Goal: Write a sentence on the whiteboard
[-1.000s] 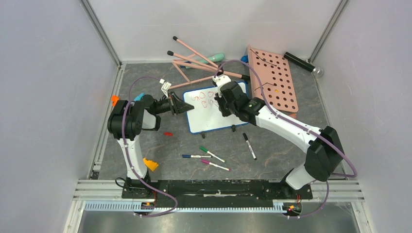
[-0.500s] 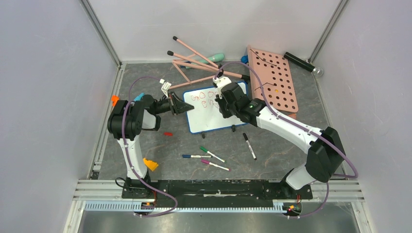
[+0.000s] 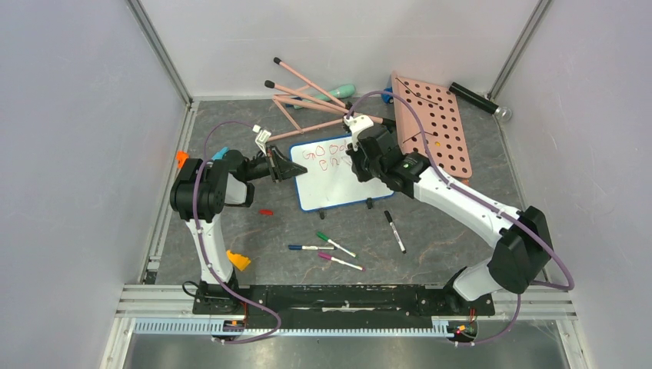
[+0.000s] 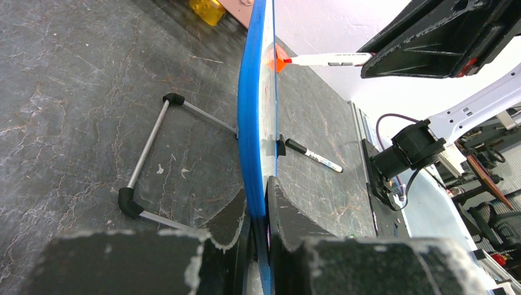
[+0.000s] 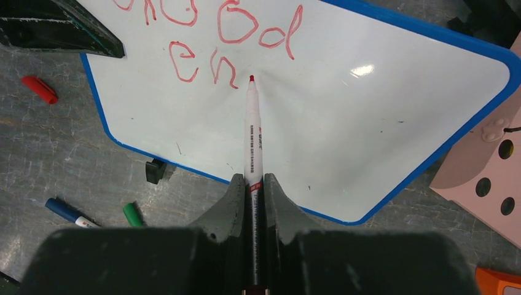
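- Whiteboard (image 3: pixel 338 188) sits propped on a dark marbled table (image 3: pixel 254 231), with pale walls (image 3: pixel 77 115) around.
- Left claw (image 4: pixel 258 200) pinches its blue rim.
- Right claw (image 5: pixel 252 184) pinches a red marker (image 5: pixel 252 129), tip beside "en".

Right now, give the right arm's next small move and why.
Probably stroke the red marker rightward from the "en", starting the next letter: the writing stops there, the tip hovers beside it just off the whiteboard, and the left tool clamps its edge.

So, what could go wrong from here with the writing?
1. The left claw pinches the whiteboard only at its rim; pen pressure might shift it, skewing the letters.
2. The right claw holds the red marker by its back end, so the tip could wobble or skid.
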Robot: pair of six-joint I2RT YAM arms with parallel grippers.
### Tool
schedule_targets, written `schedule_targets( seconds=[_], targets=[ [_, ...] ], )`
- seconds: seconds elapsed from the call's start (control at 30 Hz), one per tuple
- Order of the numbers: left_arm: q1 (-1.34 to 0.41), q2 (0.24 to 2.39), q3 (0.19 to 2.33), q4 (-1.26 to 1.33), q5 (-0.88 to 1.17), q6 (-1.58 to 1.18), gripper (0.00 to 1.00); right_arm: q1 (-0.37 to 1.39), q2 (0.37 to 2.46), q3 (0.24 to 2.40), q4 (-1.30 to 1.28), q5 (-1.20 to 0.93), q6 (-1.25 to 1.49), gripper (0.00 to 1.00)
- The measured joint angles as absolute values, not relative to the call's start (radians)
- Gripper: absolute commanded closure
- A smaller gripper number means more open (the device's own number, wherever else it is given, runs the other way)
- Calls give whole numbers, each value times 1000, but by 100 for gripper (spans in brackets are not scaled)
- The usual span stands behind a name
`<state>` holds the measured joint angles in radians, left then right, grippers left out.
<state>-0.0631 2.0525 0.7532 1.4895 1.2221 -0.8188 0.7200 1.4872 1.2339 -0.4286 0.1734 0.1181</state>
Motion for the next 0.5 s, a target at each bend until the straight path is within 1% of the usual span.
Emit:
schedule_targets(
  seconds=[0.5],
  targets=[
    [-63,2053,753,1489,1222,-819,98,715,1515,1266,-428,173,112,100]
  ],
)
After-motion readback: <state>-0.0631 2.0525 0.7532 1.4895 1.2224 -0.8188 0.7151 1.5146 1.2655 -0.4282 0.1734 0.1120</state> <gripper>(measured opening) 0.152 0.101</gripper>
